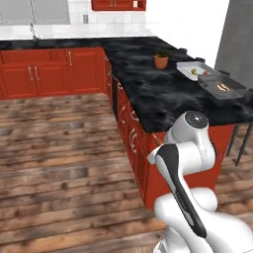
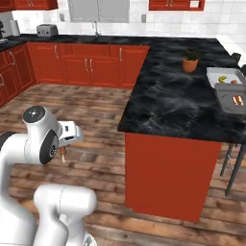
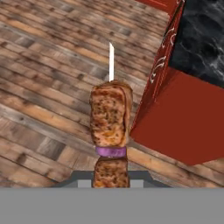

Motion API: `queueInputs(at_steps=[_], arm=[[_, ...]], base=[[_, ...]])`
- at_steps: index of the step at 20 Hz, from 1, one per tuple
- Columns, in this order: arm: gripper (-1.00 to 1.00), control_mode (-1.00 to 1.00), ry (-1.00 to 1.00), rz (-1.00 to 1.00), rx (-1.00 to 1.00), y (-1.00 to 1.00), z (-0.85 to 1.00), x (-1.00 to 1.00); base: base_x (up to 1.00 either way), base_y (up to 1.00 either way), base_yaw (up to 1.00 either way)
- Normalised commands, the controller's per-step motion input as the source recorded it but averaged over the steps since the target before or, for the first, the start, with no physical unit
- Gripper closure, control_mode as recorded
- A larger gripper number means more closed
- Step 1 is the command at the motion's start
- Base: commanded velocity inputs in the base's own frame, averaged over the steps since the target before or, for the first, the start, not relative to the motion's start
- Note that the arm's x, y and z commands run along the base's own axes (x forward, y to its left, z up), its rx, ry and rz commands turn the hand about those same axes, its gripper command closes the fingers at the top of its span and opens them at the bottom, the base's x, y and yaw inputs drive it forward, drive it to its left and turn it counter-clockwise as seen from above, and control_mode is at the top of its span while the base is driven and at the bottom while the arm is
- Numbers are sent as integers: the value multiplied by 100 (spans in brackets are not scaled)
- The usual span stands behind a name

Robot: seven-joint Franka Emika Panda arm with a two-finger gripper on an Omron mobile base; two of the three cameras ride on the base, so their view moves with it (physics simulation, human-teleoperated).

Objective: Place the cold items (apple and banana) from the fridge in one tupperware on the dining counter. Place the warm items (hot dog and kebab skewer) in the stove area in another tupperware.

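Browned kebab skewer point(image 3: 110, 118) with purple ring, black marbled counter point(image 2: 178, 103), red cabinets point(image 1: 49, 71)

Kebab skewer point(image 3: 110, 131) above wooden floor point(image 3: 43, 87), counter point(image 2: 178, 105) to its right — two tupperwares point(image 2: 226, 77) on counter's far end

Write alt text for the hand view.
A kebab skewer with browned meat chunks and a purple onion slice, held shut in the gripper, points out over a wooden plank floor. A red cabinet with a black counter stands right.
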Motion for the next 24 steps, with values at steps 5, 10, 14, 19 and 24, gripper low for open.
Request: queueInputs(at_steps=[5, 10, 14, 19, 24], arm=[[100, 100, 0, 0, 0, 0, 0, 0], [100, 100, 0, 0, 0, 0, 0, 0], [100, 100, 0, 0, 0, 0, 0, 0], [100, 100, 0, 0, 0, 0, 0, 0], [100, 100, 0, 0, 0, 0, 0, 0]], base=[[-46, -100, 0], [-20, -100, 2], [-11, -100, 8], [-5, -100, 13], [-3, -100, 12]])
